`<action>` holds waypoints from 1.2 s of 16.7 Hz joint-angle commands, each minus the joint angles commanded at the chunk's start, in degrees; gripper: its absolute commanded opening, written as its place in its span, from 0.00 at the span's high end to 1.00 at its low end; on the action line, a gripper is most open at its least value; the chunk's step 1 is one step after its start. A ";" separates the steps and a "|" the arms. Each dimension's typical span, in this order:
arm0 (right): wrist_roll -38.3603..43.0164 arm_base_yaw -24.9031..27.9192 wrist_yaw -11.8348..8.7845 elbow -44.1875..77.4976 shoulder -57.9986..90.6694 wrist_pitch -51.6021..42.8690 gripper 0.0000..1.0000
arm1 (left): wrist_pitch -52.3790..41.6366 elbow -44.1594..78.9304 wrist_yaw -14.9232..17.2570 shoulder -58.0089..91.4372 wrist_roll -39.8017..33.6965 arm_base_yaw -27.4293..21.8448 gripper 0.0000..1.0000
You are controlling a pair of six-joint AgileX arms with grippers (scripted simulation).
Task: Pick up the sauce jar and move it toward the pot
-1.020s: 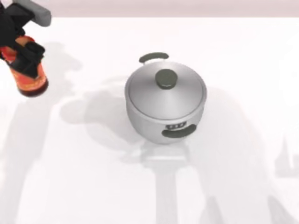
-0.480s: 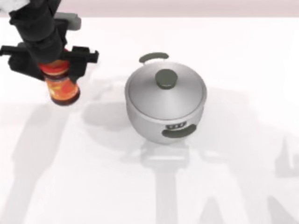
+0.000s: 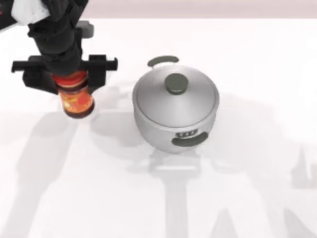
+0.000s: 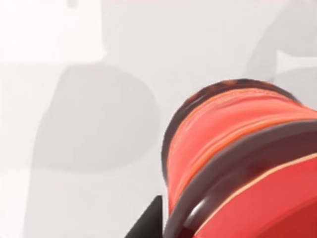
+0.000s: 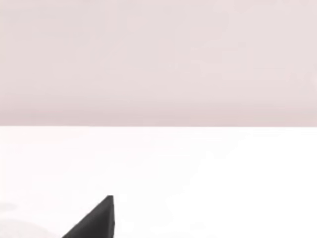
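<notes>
The sauce jar (image 3: 77,101), dark with an orange-red label and red lid, hangs above the table at the back left, a short way left of the pot. My left gripper (image 3: 69,79) is shut on it just under the lid, coming down from above. In the left wrist view the jar (image 4: 237,163) fills the near side, with one dark fingertip (image 4: 148,223) against it. The silver pot (image 3: 176,106) with its domed lid and dark knob (image 3: 177,83) stands in the middle of the table. Only a dark corner of my right gripper (image 5: 96,222) shows, in its own wrist view.
The white table (image 3: 247,198) spreads out around the pot, crossed by grey shadows of the arms. The pot's two dark handles (image 3: 163,60) point to the back and the front. The table's far edge meets a pale wall (image 5: 158,59).
My left gripper has carried the jar to the right, from the far left edge toward the pot, turning as it went. The pot has not moved.
</notes>
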 joint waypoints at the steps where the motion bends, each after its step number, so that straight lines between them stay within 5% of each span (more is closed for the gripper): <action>1: 0.00 0.00 0.00 0.00 0.00 0.00 0.00 | 0.00 0.00 0.00 0.00 0.00 0.00 1.00; 14: 0.00 0.00 0.00 0.00 0.00 0.00 0.00 | 9.74 -5.88 0.12 3.82 0.55 0.51 1.00; 20: 0.00 0.00 0.00 0.00 0.00 0.00 0.00 | 9.74 -5.88 0.12 3.82 0.55 0.51 0.55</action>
